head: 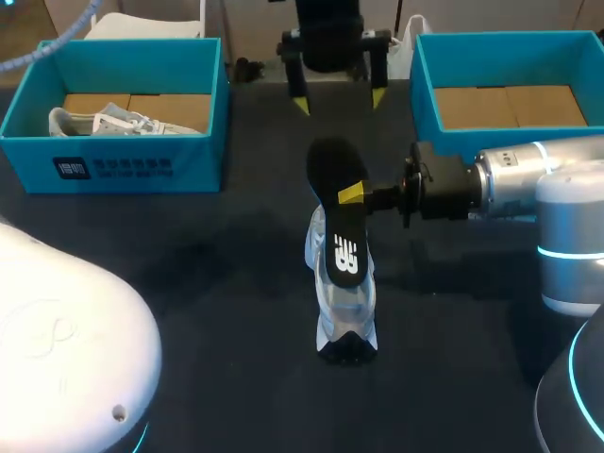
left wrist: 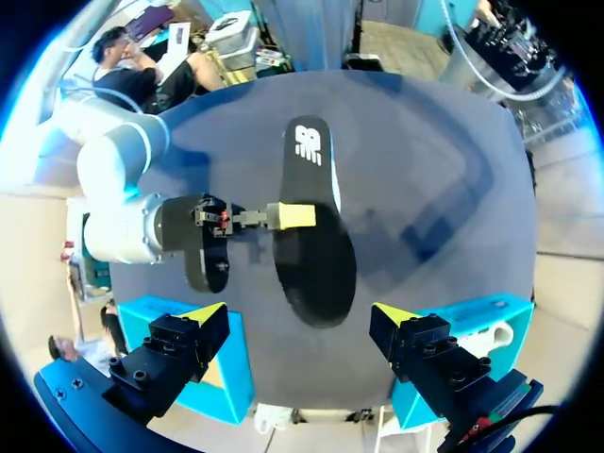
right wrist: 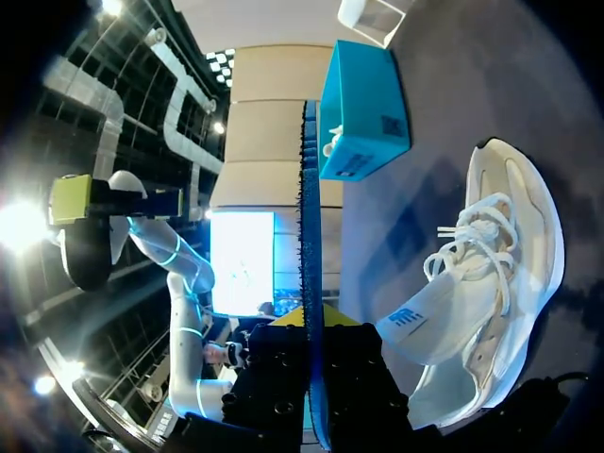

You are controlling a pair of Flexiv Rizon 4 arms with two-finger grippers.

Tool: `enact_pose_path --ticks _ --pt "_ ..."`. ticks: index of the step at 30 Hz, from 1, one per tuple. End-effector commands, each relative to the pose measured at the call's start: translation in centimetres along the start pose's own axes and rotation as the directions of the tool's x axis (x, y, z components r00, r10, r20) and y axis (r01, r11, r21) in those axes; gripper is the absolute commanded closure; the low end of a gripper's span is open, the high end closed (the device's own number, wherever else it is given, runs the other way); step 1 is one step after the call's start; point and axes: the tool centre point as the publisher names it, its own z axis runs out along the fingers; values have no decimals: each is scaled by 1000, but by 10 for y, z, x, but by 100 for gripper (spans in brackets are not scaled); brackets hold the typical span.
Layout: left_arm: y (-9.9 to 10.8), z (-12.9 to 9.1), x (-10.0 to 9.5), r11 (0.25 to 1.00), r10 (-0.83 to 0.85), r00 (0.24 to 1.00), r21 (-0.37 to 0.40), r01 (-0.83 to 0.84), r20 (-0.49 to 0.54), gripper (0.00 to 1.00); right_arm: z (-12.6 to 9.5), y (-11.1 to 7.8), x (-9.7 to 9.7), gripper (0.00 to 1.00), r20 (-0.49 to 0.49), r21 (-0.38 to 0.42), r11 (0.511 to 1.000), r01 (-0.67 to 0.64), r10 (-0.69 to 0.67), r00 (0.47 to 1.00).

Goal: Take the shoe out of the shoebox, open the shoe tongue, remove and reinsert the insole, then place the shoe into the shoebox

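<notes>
Dark table point(head: 217, 283) fills the frame, with a teal left shoebox point(head: 113, 170) in the upper left holding a pale second shoe point(head: 104, 121), and a teal right shoebox point(head: 425, 104) in the upper right. At the centre stands the white and grey shoe point(head: 345, 316), upright on its sole, toe toward the top of the frame. The right arm point(head: 528, 179) enters from the right edge and lies level, wrist pointing left; the right gripper point(head: 351, 194) is clamped on the black insole point(head: 332, 170), pinching it midway along one edge. The insole hangs over the shoe's opening (whether it touches the shoe cannot be told). At top centre the left gripper point(head: 340, 101) hovers, pointing down, fingers spread apart and holding nothing.
</notes>
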Motion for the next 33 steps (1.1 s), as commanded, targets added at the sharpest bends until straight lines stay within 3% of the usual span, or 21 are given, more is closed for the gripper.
enact_pose_path --ticks 1,7,14,16,26,27,28,33 --pt "-10 -3 34 999 -50 959 -2 53 278 0 1 -1 1 100 3 -1 1000 -1 1 1000" --pt "-19 -9 58 992 -127 839 46 122 529 0 1 -1 1 100 3 -1 1000 -1 1 1000" --pt "-29 -12 71 985 -165 709 73 159 686 0 1 -1 1 100 3 -1 1000 -1 1 1000" --pt "-30 -12 75 981 -164 695 40 191 700 0 1 -1 1 100 3 -1 1000 -1 1 1000" --pt "-30 -12 75 981 -164 695 40 191 700 0 1 -1 1 100 3 -1 1000 -1 1 1000" --pt "-34 -14 73 980 -127 696 -19 198 707 0 1 -1 1 100 3 -1 1000 -1 1 1000" --pt "-36 -14 73 983 -96 682 -40 181 725 0 1 -1 1 100 3 -1 1000 -1 1 1000" --pt "-30 1 86 981 -133 566 25 194 813 0 1 -1 1 100 3 -1 1000 -1 1 1000"
